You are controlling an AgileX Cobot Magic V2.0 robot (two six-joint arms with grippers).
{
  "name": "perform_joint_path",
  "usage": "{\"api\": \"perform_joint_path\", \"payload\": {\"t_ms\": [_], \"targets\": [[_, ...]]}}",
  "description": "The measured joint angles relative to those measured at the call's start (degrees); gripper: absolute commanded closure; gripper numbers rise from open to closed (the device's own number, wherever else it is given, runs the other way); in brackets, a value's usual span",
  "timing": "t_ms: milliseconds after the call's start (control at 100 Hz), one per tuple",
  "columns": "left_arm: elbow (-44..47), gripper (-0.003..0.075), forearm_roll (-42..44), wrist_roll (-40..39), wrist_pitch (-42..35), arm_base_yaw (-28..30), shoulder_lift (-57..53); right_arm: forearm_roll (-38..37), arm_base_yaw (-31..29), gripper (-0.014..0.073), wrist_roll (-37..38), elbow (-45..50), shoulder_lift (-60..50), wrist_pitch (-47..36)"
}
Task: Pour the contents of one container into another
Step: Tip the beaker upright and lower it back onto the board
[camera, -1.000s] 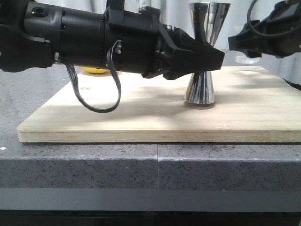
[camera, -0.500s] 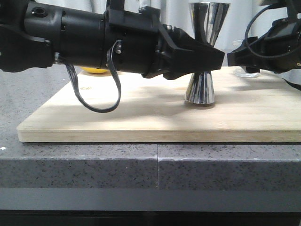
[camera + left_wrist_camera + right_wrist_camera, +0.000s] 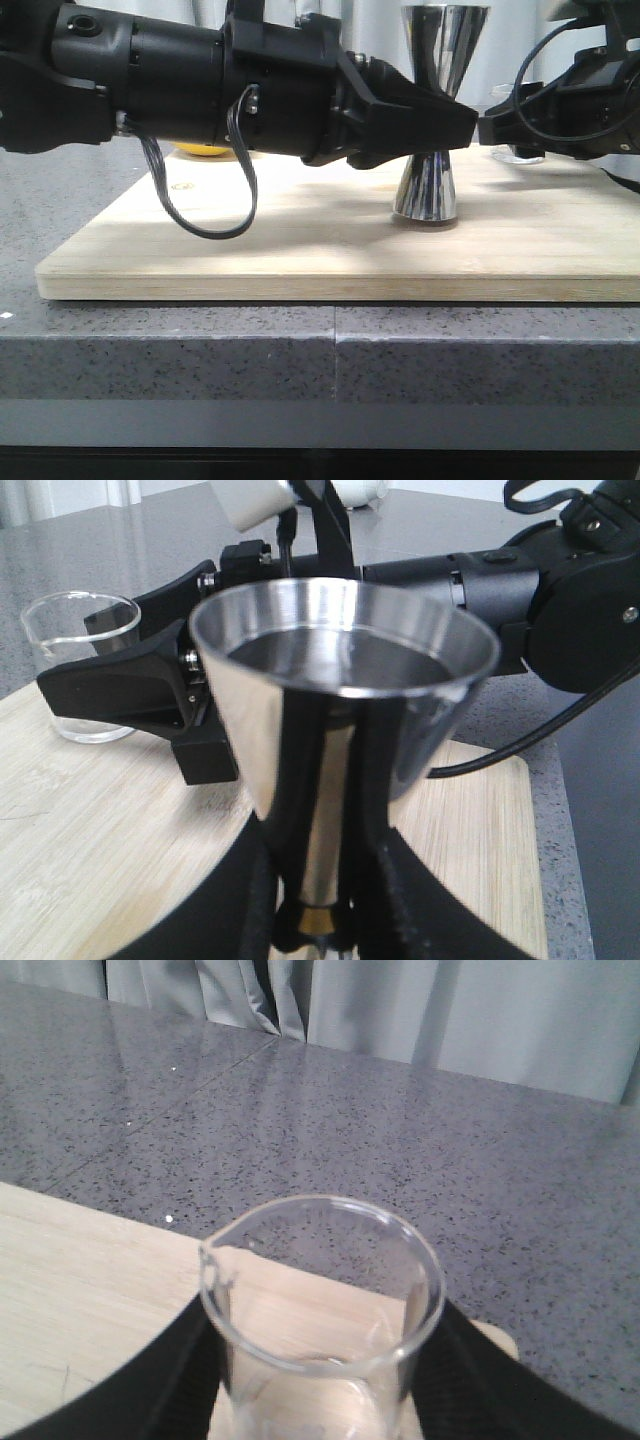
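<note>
The steel jigger (image 3: pixel 445 40) stands upright on the wooden board (image 3: pixel 300 250), its gold band low between the fingers in the left wrist view. My left gripper (image 3: pixel 440 125) reaches in from the left and is shut on the jigger's (image 3: pixel 340 680) narrow waist, one finger on each side. The clear glass beaker (image 3: pixel 520 152) sits low at the board's back right, to the right of the jigger. My right gripper (image 3: pixel 490 130) is shut on the beaker (image 3: pixel 320 1290), with black fingers (image 3: pixel 180 1380) pressed against both walls. I see no liquid in the beaker (image 3: pixel 80 640).
A yellow object (image 3: pixel 205 152) lies behind the left arm, mostly hidden. A loose black cable (image 3: pixel 215 225) hangs from the left arm almost to the board. The board rests on a grey speckled counter (image 3: pixel 200 350), with curtains behind it.
My right gripper has come down and slightly left with the beaker, from above the board to near its surface. The left gripper and jigger have not moved.
</note>
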Motion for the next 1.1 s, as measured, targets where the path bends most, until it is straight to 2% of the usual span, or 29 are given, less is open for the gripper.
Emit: {"api": "perform_joint_path", "payload": {"t_ms": [270, 530, 670, 1100], "targets": [[0.0, 0.0741, 0.0, 0.0, 0.0, 0.0, 0.0, 0.0, 0.0, 0.0326, 0.0, 0.0, 0.0, -0.4], [0.0, 0.0741, 0.0, -0.1, 0.0, 0.0, 0.0, 0.0, 0.0, 0.0120, 0.0, 0.0, 0.0, -0.4], [0.0, 0.0741, 0.0, -0.1, 0.0, 0.0, 0.0, 0.0, 0.0, 0.0056, 0.0, 0.0, 0.0, -0.4], [0.0, 0.0741, 0.0, -0.1, 0.0, 0.0, 0.0, -0.1, 0.0, 0.0055, 0.0, 0.1, -3.5, -2.0]]}}
